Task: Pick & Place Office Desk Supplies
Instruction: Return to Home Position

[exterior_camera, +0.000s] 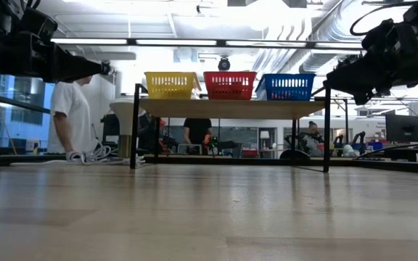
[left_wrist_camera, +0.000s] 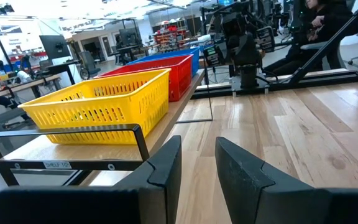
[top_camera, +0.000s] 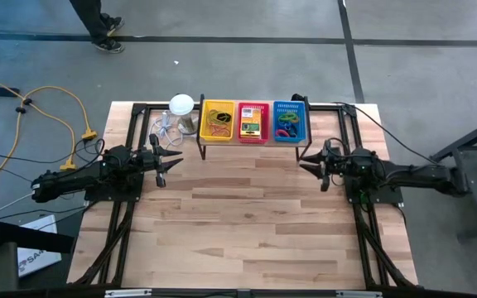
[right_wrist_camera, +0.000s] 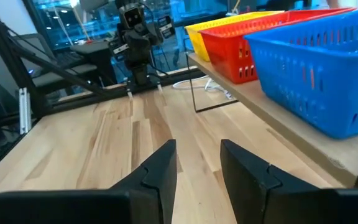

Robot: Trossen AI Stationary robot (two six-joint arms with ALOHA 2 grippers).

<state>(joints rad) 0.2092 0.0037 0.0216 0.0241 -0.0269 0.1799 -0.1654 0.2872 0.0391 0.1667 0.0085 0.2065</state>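
Note:
Three small baskets stand in a row on a raised shelf [exterior_camera: 231,109] at the table's far edge. The yellow basket [top_camera: 219,121] holds thin rubber bands, the red one [top_camera: 252,122] small yellow-and-green card boxes, the blue one [top_camera: 289,121] bright coloured rings. My left gripper [top_camera: 175,159] hovers level, left of the shelf's near corner. It is open with nothing between its fingers [left_wrist_camera: 166,162]. My right gripper [top_camera: 306,164] hovers level near the shelf's right leg. It is also open, and its fingers [right_wrist_camera: 160,168] hold nothing. Both point toward the table's middle.
A white round-topped object [top_camera: 181,105] with a coiled cable stands left of the yellow basket. The shelf's black legs [exterior_camera: 134,127] reach down to the table. Bare wooden tabletop [top_camera: 247,223] spreads across the middle and near side. People stand in the room beyond [exterior_camera: 71,116].

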